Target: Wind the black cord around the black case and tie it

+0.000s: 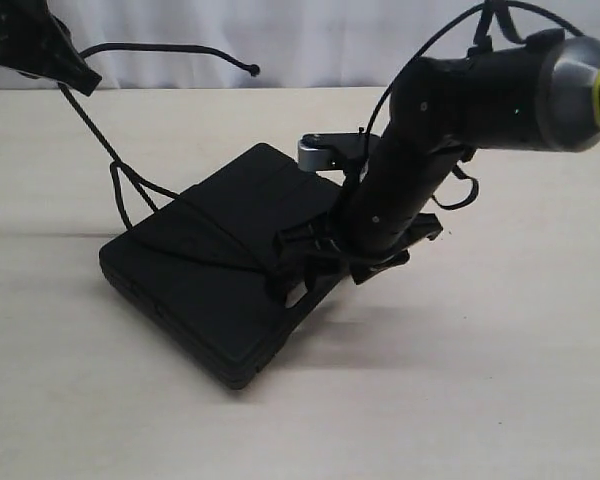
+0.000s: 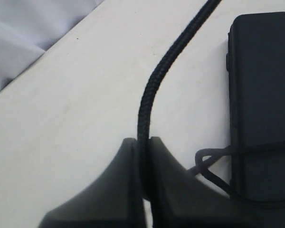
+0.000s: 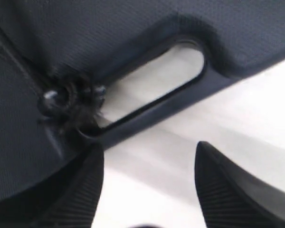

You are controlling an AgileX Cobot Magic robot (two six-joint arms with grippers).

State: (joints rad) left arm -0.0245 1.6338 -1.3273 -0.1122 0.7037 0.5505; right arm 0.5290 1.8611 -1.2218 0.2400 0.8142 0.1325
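Black case (image 1: pixel 210 270) lies on the counter (image 1: pixel 480 400), mid-scene and a bit left, with its handle slot (image 3: pixel 156 80) on the right edge.

Black cord (image 1: pixel 90 125) comes down from the left jaws, which sit high at the far left. It reaches the left edge of the case, then crosses the lid on a diagonal toward the handle slot. There is a slack loop (image 1: pixel 120 195) just beside the case's left edge. The knobbed tip (image 1: pixel 252 68) sticks out in the air on the far side, to the right of the left jaws.

Left jaws are pinched together on the cord. The wrist view shows the braid running straight between the two pads, with no gap.

Right arm (image 1: pixel 410 170) reaches down to the handle edge. Right jaws are spread wide with nothing between them, only bare counter showing in the gap. They hover just beside the slot and I can't see them touching the case.

A knot (image 3: pixel 69 99) sits bunched at one end of the handle slot. It is blurry, so I can't tell how tight it is.

Progress, as a judgement:
- Late stage: the wrap is on the lid and some tie is made at the handle.
- I can't confirm from here that the cord goes under the case.
- Left to do: probably pull the long strand snug so the loop closes, check that the knot holds, then let go with the left jaws.
- Risk: the slack at the left edge could let the wrap slide off.
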